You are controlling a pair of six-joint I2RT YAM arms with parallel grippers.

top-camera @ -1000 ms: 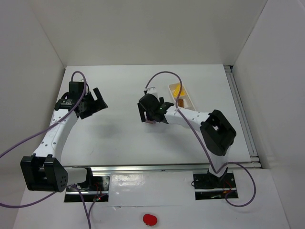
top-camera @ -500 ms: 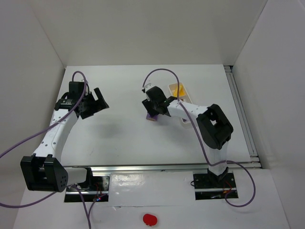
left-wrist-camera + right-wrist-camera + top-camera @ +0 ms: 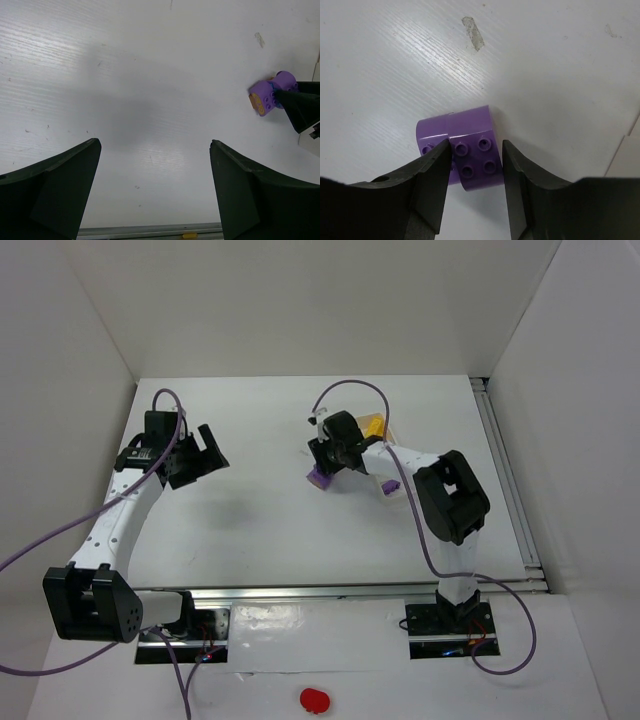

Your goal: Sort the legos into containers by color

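Note:
A purple lego (image 3: 477, 160) with four studs lies on the white table, a second, smaller purple piece (image 3: 430, 137) pressed against its left side. My right gripper (image 3: 476, 145) is closing on the four-stud brick, one finger on each side of it. From above, the purple legos (image 3: 320, 478) show just under that gripper (image 3: 326, 470). The left wrist view shows the same legos (image 3: 267, 95). The white container (image 3: 391, 489) lies behind the right arm, which hides most of it, with a yellow lego (image 3: 374, 426) in its far end. My left gripper (image 3: 155, 144) hangs open over bare table at the left (image 3: 208, 454).
White walls stand around the table on three sides. A metal rail (image 3: 505, 480) runs along the right edge, another along the near edge (image 3: 150, 231). Purple cables loop over both arms.
The right gripper's jaws have narrowed from wide open to the sides of the purple lego, and its wrist has swung toward the container. The left arm has not moved.

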